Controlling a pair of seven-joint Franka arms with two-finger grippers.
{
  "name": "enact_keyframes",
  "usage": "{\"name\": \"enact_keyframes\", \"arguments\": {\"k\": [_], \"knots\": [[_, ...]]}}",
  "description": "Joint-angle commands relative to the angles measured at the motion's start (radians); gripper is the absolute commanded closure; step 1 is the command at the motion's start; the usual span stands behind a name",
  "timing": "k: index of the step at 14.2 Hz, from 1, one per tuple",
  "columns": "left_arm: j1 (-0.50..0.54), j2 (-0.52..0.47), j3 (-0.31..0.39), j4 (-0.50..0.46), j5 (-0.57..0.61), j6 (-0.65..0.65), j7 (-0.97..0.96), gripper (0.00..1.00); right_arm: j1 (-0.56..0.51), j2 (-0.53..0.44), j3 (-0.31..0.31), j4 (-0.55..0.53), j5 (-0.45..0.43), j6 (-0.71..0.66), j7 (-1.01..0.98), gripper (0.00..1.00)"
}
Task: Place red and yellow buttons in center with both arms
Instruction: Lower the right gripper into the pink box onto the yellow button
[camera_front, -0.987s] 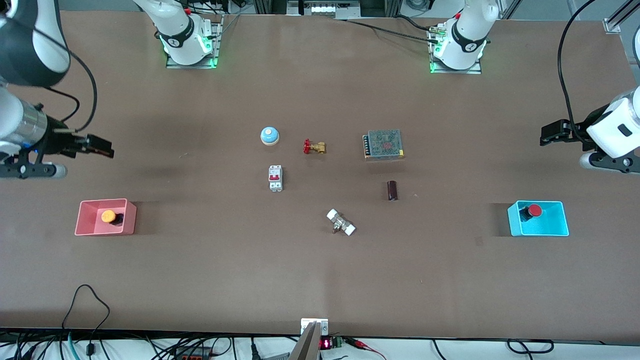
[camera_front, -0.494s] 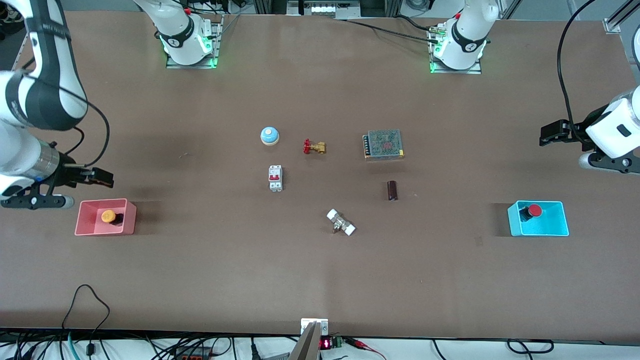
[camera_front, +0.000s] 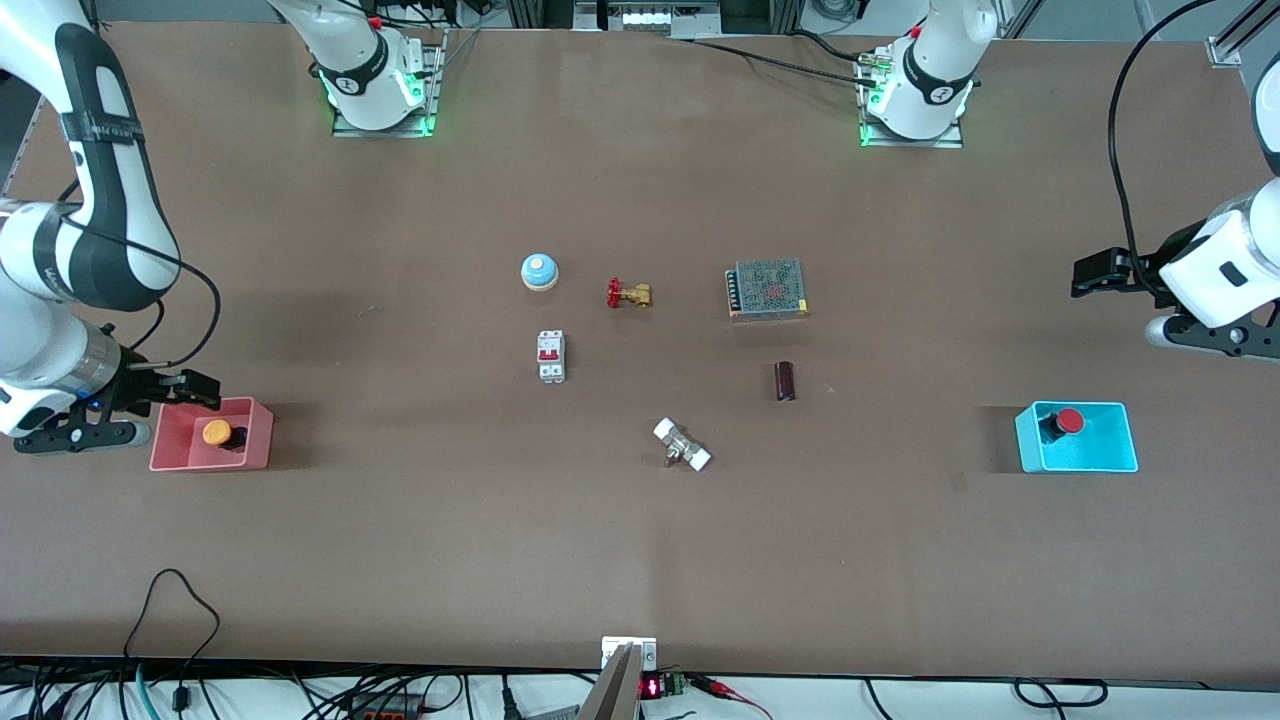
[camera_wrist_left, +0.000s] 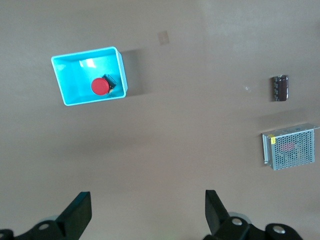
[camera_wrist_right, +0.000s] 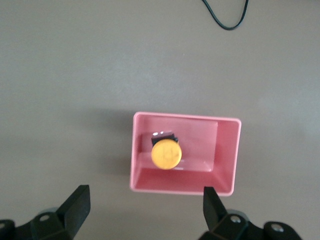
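Note:
The yellow button (camera_front: 216, 433) sits in the pink bin (camera_front: 262, 436) toward the right arm's end of the table. My right gripper (camera_front: 205, 392) is open and empty over that bin's rim. The right wrist view shows the yellow button (camera_wrist_right: 166, 155) in the pink bin (camera_wrist_right: 226, 150) just ahead of my open right gripper (camera_wrist_right: 145, 210). The red button (camera_front: 1070, 420) sits in the cyan bin (camera_front: 1128, 442) toward the left arm's end. My left gripper (camera_front: 1085, 275) is open and empty over bare table near that bin. The left wrist view shows the red button (camera_wrist_left: 99, 86), the cyan bin (camera_wrist_left: 87, 51) and my left gripper (camera_wrist_left: 147, 212).
Around the table's centre (camera_front: 660, 360) lie a blue dome bell (camera_front: 539, 271), a brass valve (camera_front: 628, 294), a white breaker (camera_front: 551, 356), a mesh-covered box (camera_front: 767, 289), a dark cylinder (camera_front: 785, 381) and a white-ended fitting (camera_front: 682, 445).
My right arm has swung toward the front camera and its gripper has come down to the pink bin. My left gripper has shifted only slightly.

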Motion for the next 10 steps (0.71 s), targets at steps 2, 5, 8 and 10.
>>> {"name": "enact_keyframes", "arguments": {"k": [2,5,8,10], "knots": [[-0.001,0.012,-0.005,0.055,0.043,-0.054,0.004,0.0,-0.029,0.053,0.011,0.009,-0.008,0.079,-0.033,0.0],[-0.001,0.007,-0.006,0.062,0.055,-0.056,0.004,0.0,-0.032,0.096,0.011,0.009,0.005,0.134,-0.018,0.0],[0.002,0.003,-0.005,0.064,0.055,-0.057,0.007,0.0,-0.04,0.117,0.011,0.009,0.009,0.155,-0.006,0.0],[0.005,0.001,-0.003,0.064,0.051,-0.057,0.01,0.0,-0.044,0.126,0.011,0.009,0.009,0.168,-0.003,0.0]]}}
